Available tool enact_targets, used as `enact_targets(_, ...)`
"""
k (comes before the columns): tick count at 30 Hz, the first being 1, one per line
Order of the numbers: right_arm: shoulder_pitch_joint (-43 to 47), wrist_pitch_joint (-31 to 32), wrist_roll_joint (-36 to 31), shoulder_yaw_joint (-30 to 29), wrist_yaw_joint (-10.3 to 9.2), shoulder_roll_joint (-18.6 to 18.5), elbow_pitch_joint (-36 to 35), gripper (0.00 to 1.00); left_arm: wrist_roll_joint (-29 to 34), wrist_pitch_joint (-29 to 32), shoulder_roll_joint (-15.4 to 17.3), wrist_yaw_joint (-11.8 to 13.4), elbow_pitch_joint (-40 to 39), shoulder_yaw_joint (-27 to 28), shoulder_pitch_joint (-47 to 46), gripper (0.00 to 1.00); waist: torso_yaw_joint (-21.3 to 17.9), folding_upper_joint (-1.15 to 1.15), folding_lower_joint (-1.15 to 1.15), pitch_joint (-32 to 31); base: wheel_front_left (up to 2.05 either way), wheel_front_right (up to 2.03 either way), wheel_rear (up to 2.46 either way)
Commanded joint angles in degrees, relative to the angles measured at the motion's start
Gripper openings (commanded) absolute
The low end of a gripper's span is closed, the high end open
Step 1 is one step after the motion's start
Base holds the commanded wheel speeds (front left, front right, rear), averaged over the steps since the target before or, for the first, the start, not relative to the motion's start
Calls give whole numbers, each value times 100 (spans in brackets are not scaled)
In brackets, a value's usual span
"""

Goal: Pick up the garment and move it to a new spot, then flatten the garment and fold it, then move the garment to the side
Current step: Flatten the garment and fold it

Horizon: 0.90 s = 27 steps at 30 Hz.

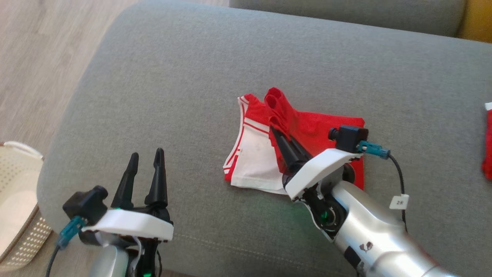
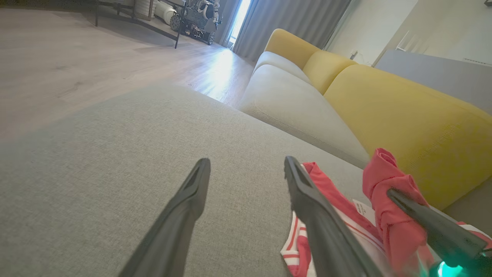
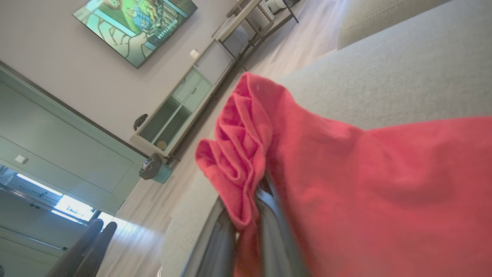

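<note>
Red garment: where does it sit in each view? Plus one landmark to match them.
Head view: garment at centre, on the grey cushion.
Left wrist view: garment at lower right.
Right wrist view: garment from centre to right edge.
Shared landmark: the bunched red fold pinched by the right gripper, jaws shut.

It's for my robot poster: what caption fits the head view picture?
The right fingers pinch a red fold of the garment on the grey sofa; the left fingers stand open.

Grey cushion (image 1: 192, 96) bears red-white garment (image 1: 253, 154), perhaps another cloth (image 1: 488, 142).
</note>
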Motion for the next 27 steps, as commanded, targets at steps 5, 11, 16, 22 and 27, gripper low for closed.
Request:
enact_targets(5,-401,-277,558,641,37,91,134,100,-75,-70,16,-13,-136,145,-330,100,145,0,0,122,0,0,0)
enact_targets(11,-736,-499,1075,1000,37,92,285,100,-85,-70,16,-7,-94,190,-320,100,69,0,0,134,0,0,0)
enact_targets(16,-1027,-540,1114,791,37,92,473,100,-47,-70,16,-5,-99,246,-315,100,-139,0,0,86,0,0,0)
enact_targets(22,-1142,-543,-297,-162,37,92,725,100,-15,-70,16,-18,-275,298,-335,100,-419,0,0,40,0,0,0)
enact_targets(27,-849,-543,-1795,-1132,37,17,569,100,6,-70,16,-11,-419,350,-350,100,-628,0,0,-30,0,0,0)
